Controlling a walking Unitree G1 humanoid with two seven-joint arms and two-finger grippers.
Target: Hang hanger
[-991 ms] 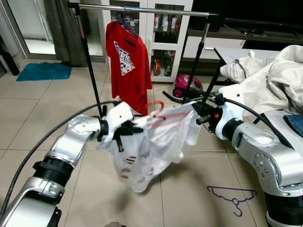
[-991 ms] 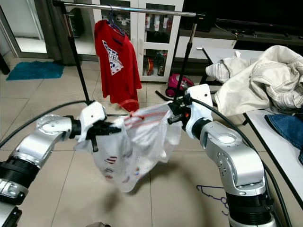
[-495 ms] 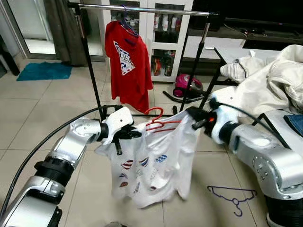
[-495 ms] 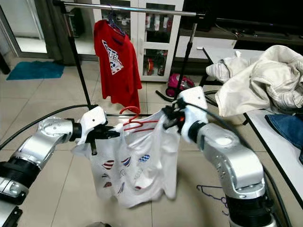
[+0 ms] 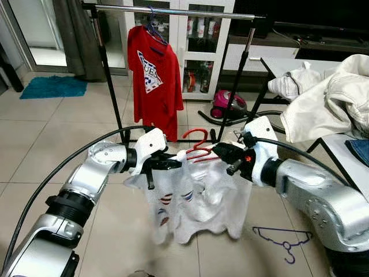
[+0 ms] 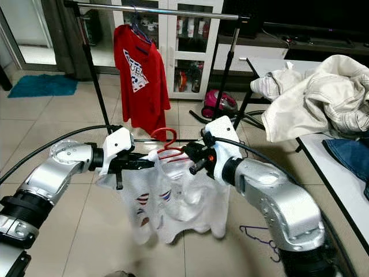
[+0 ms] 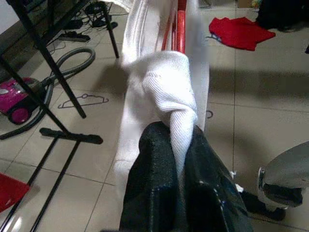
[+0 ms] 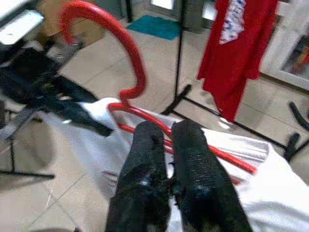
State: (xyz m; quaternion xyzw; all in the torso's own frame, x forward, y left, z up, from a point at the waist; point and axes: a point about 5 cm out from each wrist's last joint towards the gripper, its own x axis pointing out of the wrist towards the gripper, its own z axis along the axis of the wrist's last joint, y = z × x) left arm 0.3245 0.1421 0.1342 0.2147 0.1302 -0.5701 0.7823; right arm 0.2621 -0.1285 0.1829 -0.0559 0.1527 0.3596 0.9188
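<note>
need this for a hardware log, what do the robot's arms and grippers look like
Both arms are silver metal segments with rounded joints and black ribbed collars, each ending in a white wrist housing. The left gripper and right gripper have two long black fingers. A black cable loops along each arm. A small red-orange light shows by the right wrist.

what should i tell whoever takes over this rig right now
Left pincer: shut on the white t-shirt, one shoulder bunched between its fingers.
Right pincer: shut on the shirt at the neckline.
Shirt is only partly on the hanger, held between both arms in front of the clothes rail, well below it.
Done: one side of hanger in shirt. A red t-shirt already hangs there.
Left: get the hanger's other end into the shirt, lift, hook hanger over the rail, let go.
</note>
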